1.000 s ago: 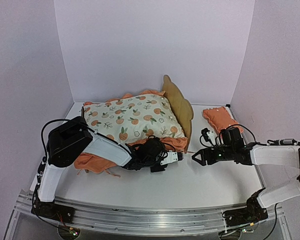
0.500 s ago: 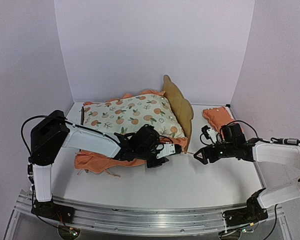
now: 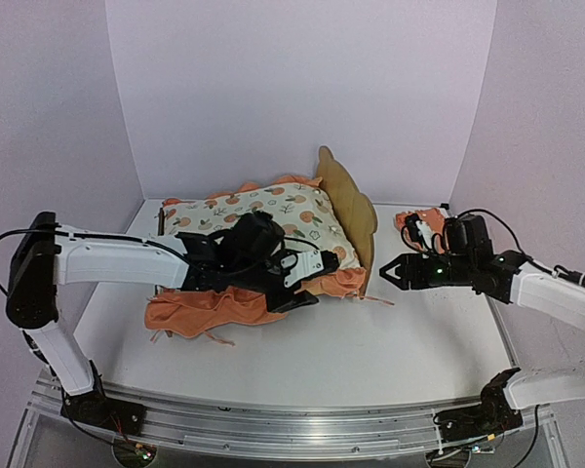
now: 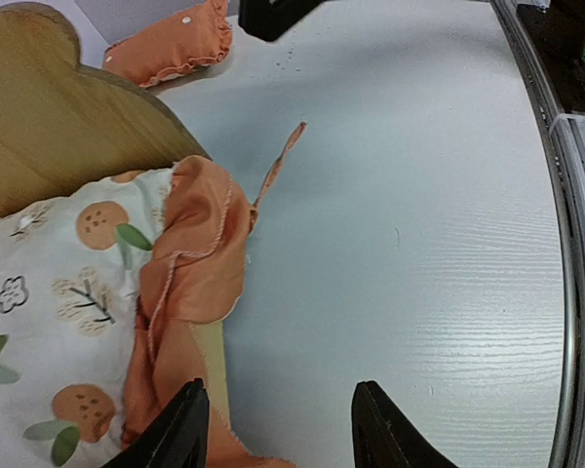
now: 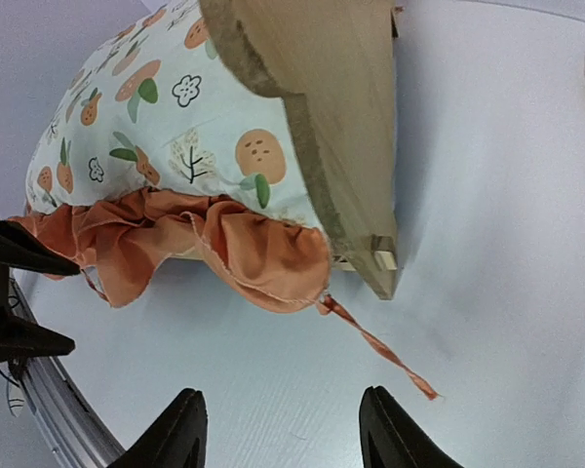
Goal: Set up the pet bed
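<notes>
Left gripper (image 4: 279,405) and right gripper (image 5: 281,400) gape empty; mattress pad (image 3: 258,222) overhangs pet bed (image 3: 347,200).

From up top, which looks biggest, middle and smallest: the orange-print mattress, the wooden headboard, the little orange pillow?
1. mattress pad
2. wooden headboard
3. orange pillow, partly hidden behind the right arm
</notes>
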